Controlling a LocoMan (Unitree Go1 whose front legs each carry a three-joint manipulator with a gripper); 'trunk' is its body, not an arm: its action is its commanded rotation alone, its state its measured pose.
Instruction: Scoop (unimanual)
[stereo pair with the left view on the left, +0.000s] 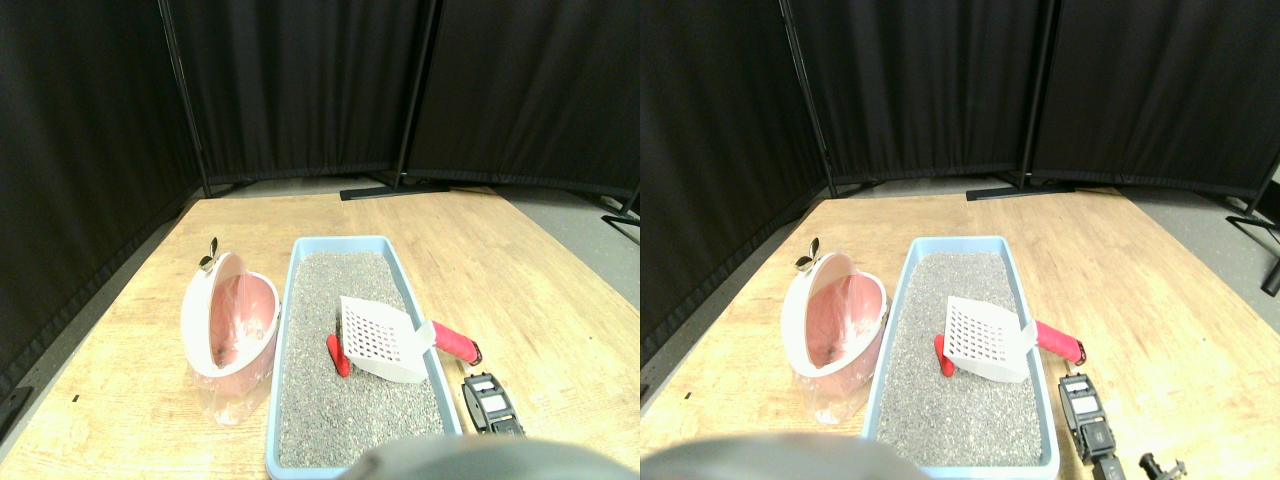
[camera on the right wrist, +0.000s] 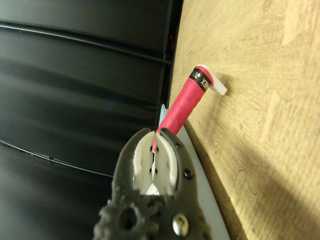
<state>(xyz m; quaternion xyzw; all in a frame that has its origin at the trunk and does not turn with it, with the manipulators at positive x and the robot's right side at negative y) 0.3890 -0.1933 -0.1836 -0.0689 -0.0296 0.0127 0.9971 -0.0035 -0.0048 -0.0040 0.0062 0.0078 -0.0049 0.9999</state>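
Observation:
A white slotted scoop (stereo pair with the left view on the left: 378, 340) lies tilted in the blue litter tray (stereo pair with the left view on the left: 290, 300), its head on the grey litter. Its red wrapped handle (stereo pair with the left view on the left: 455, 342) sticks out over the tray's right rim. A small red object (stereo pair with the left view on the left: 338, 355) lies on the litter just left of the scoop head. My right gripper (stereo pair with the left view on the left: 485, 392) rests low on the wooden floor right of the tray, a little nearer than the handle's end and not touching it. In the wrist view the red handle (camera on the right wrist: 185, 107) runs away from the dark gripper (camera on the right wrist: 152, 170), its capped end free above the floor.
A pink bin (stereo pair with the left view on the left: 232, 320) with a clear plastic liner stands tipped toward the tray at its left side. Black curtains on stands (stereo pair with the left view on the left: 400, 100) close off the back and left. Wooden floor (stereo pair with the left view on the left: 530, 280) spreads to the right of the tray.

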